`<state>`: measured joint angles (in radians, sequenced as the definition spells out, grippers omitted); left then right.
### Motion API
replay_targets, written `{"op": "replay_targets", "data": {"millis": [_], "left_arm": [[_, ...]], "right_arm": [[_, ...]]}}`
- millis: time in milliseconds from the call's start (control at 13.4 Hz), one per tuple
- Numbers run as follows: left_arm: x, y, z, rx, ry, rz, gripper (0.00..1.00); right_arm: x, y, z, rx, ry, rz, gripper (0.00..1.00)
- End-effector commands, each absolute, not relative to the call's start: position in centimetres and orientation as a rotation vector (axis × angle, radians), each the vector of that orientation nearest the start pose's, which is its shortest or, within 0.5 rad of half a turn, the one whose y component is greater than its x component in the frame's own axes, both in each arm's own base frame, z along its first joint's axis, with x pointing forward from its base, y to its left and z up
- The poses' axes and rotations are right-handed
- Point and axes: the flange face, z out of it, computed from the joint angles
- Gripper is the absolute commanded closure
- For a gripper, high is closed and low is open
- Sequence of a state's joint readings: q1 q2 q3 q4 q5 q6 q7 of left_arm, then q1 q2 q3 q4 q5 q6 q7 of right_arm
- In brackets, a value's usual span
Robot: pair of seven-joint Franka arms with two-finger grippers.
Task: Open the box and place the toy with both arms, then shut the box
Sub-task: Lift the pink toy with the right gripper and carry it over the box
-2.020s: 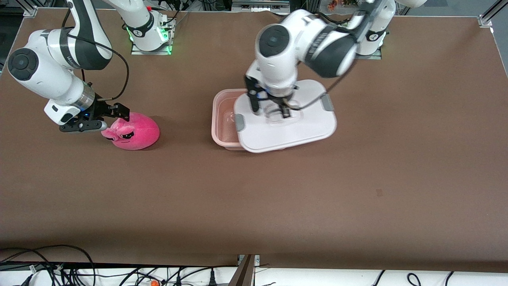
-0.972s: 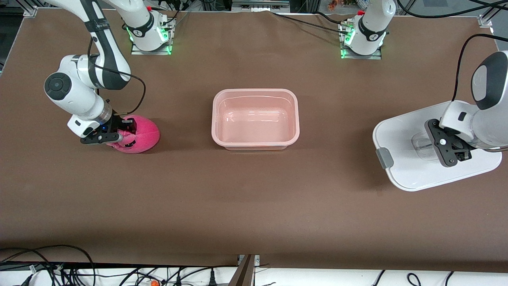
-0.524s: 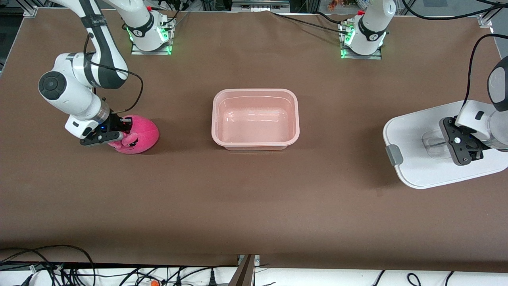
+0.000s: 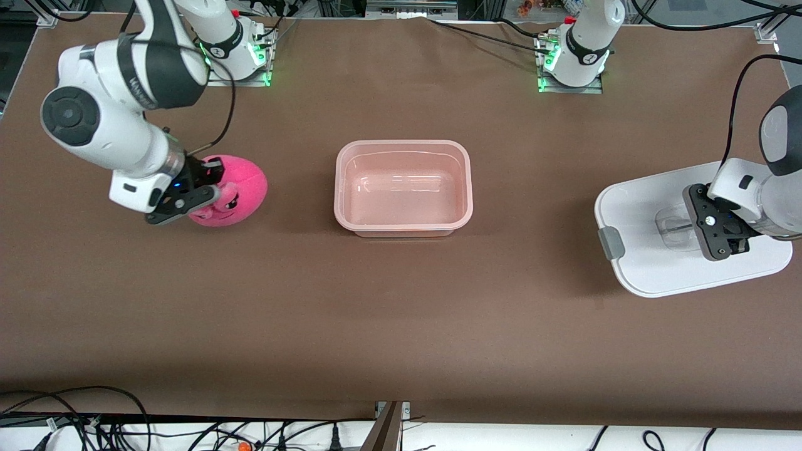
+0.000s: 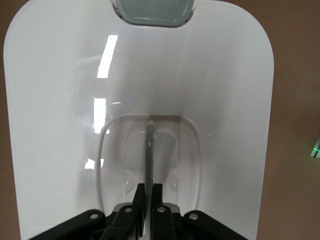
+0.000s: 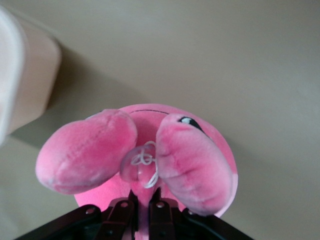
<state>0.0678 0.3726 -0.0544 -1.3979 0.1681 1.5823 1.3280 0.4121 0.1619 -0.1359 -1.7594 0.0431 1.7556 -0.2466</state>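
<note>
toy first: small round hot-pink plush toy [image 4: 233, 194] with floppy ears and a dark sleepy face sits at the right arm's end of the table, well apart from the tub. right gripper [image 4: 210, 188] is clamped tight on it, and the right wrist view shows the fingers [image 6: 144, 212] pinched on the bit between the two ears [image 6: 87, 157], so the plush [image 6: 150, 150] hangs straight off the fingertips. pale pink rounded-rectangular plastic tub [image 4: 403, 186] of the box sits mid-table, uncovered. its white lid [image 4: 689, 228] with grey side clip [image 4: 611, 243] is at the left arm's end, where the left gripper [image 4: 720, 228] is closed on the recessed clear handle [image 5: 149, 155], fingers [image 5: 150, 200] squeezing its thin bar.
</note>
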Motion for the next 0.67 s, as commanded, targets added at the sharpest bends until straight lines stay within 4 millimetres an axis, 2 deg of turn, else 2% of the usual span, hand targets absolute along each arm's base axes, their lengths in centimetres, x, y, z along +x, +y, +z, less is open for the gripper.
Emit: {"op": "replay_targets", "data": {"millis": [0, 224, 374, 449, 598], "left_arm": [[65.2, 2.8, 48.8, -2.453, 1.963, 0.358, 1.0], [65.3, 3.1, 48.2, -2.474, 1.969, 0.355, 1.0], [65.3, 3.2, 48.2, -2.477, 1.966, 0.354, 1.0], [65.3, 3.1, 48.2, -2.475, 1.967, 0.356, 1.0], [65.3, 2.9, 48.2, -2.473, 1.968, 0.356, 1.0]], "right_arm": [[57.2, 24.8, 47.6, -2.958, -1.002, 0.388, 1.0], [54.9, 34.1, 48.7, -2.902, -1.236, 0.414, 1.0], [52.7, 39.9, 48.0, -2.842, -1.417, 0.396, 1.0], [52.2, 41.9, 47.2, -2.831, -1.48, 0.392, 1.0], [50.2, 46.9, 45.9, -2.788, -1.716, 0.372, 1.0]]}}
